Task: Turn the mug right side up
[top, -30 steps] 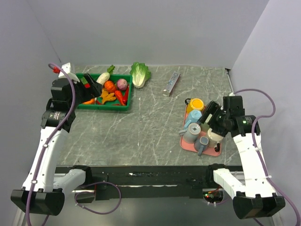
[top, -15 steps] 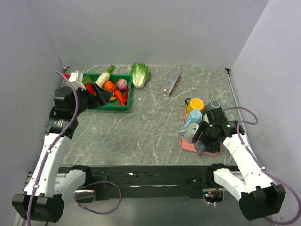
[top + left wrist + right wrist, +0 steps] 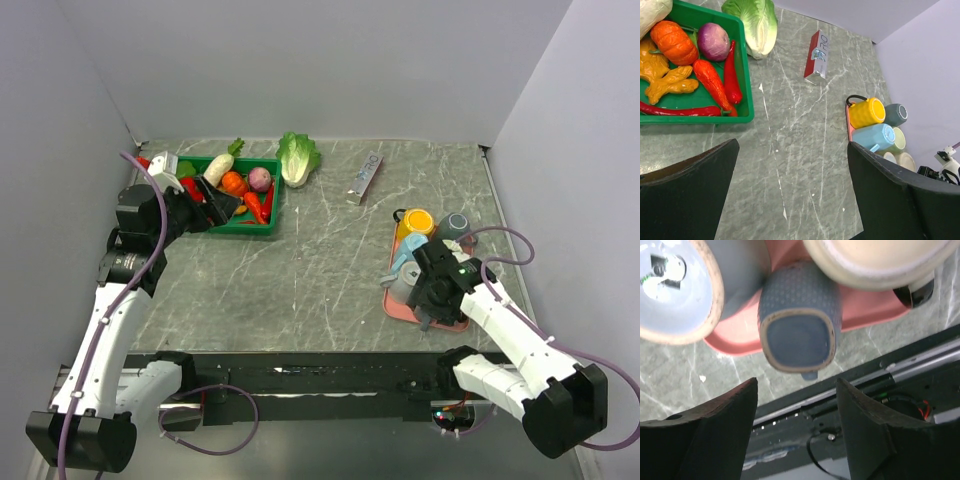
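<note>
Mug [image 3: 797, 330] stands upside down on pink tray [image 3: 860, 310] | right gripper [image 3: 796, 390] parted, empty, facing it | left gripper [image 3: 792, 145] wide, empty

Looks like a robotics lab booth: plain lilac walls [image 3: 320, 60] boxing a marbled counter [image 3: 320, 270], plastic vegetables [image 3: 235, 190], cabled arms [image 3: 110, 320].

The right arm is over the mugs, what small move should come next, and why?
Probably ease the right end effector toward the blue textured mug until its fingers flank it. The jaws stand open, and the mug on the pink tray lies just ahead of the fingertips, not between them, so closing now would likely miss.
</note>
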Robot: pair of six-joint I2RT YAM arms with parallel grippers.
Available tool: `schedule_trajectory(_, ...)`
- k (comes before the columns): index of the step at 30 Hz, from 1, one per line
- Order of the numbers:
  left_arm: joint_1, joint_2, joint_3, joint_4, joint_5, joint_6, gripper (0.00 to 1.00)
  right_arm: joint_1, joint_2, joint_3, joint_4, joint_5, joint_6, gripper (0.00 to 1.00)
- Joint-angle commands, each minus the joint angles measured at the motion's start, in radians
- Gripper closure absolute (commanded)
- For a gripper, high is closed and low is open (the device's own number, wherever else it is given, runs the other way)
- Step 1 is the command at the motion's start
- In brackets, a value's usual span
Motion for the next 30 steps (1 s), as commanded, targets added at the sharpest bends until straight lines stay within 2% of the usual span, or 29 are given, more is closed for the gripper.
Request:
schedule_trajectory(1,0.002,0.002,0.009,0.035,-0.004,0.001,0.04,0.006,-0.009,-0.03,0.073,0.068,0.0,0.32)
schedule_trajectory(6,0.002,-0.001,0.046,0.013,-0.061,0.022,0.04,0.005,-0.017,-0.052,0.11,0.068,-0.006,0.42)
schedule_trajectory(7,0.002,-0.004,0.049,0.015,-0.061,0.027,0.04,0.005,-0.02,-0.053,0.115,0.067,-0.014,0.48)
schedule_trajectory(14,0.002,0.0,0.05,0.027,-0.003,0.021,0.04,0.005,-0.012,-0.072,0.152,0.054,-0.051,0.65)
schedule_trajectory(24,0.002,-0.036,0.013,0.068,-0.034,-0.007,0.04,0.006,-0.011,-0.13,0.19,0.045,-0.054,0.65)
schedule_trajectory(27,0.002,-0.044,0.004,0.077,-0.047,-0.018,0.04,0.005,-0.006,-0.13,0.187,0.048,-0.045,0.76)
schedule_trajectory(28,0.002,-0.046,-0.003,0.081,-0.051,-0.024,0.04,0.006,-0.008,-0.13,0.184,0.048,-0.043,0.86)
schedule_trajectory(30,0.002,-0.05,-0.008,0.088,-0.052,-0.03,0.04,0.005,-0.009,-0.124,0.173,0.048,-0.04,1.0)
